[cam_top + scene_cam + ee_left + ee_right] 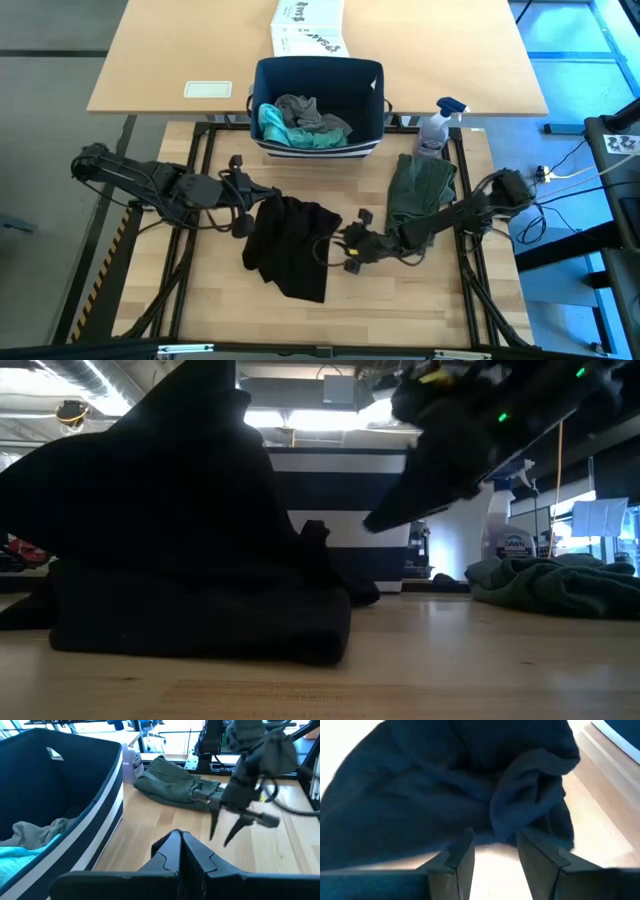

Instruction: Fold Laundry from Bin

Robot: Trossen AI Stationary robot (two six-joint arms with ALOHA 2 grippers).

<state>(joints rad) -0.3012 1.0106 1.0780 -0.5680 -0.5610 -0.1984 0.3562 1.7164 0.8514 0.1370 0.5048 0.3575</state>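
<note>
Right arm reaches low across the surface (420, 300), its pincer (352, 252) partly spread, holding nothing, hovering just beside the edge of the black T-shirt (288, 245). That shirt hangs from the left pincer, its lower part on the surface. Left pincer (243, 205), fingers pressed shut, grips the shirt's other side. Behind the right arm, the olive-green piece (420, 185) lies bunched near a spray bottle (436, 125). The bin (318, 105) stands beyond, with teal piece (275, 125) and grey T-shirt (305, 112) inside.
</note>
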